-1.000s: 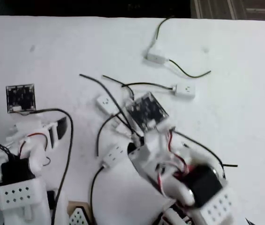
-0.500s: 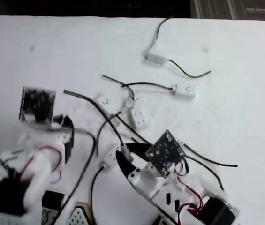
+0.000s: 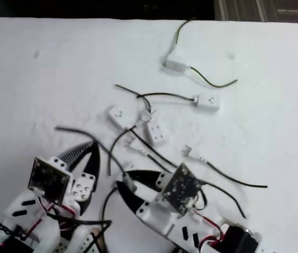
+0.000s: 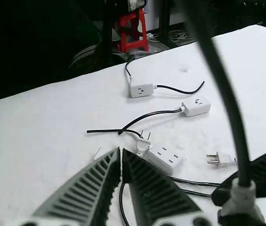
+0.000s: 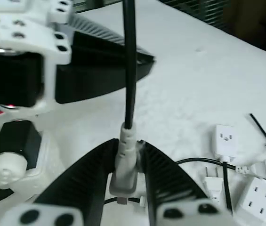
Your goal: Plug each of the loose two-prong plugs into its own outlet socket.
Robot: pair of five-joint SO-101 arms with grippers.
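A white table (image 3: 43,79) seen from above, with two robot arms along its near edge.

At the near left, the left gripper (image 3: 92,147) hangs just over the table. Its ridged fingers (image 4: 100,181) are pressed together and hold nothing.

Just to its right, the right gripper (image 3: 127,182) pinches a grey two-prong plug (image 5: 124,165) between its black fingers (image 5: 168,181). The plug's black cord (image 3: 85,138) runs from it up and to the left, crossing over the left gripper.

Beyond the grippers, near the middle of the table, lie two white outlet sockets. One (image 3: 119,115) sits on the left. A triple one (image 3: 155,132) lies tilted just beside it on the right. A small white plug (image 3: 147,113) with a black cord lies between them, touching or nearly touching the triple socket; which one cannot be told.

To the right of the triple socket, a loose white two-prong plug (image 3: 191,154) lies flat on the table. Its thin black cord (image 3: 238,181) trails off to the right.

Farther back and to the right, a third white socket (image 3: 208,101) rests at the end of a black cord. A fourth socket (image 3: 174,65) lies near the table's far edge, well apart from the grippers, with cords leaving both its ends.
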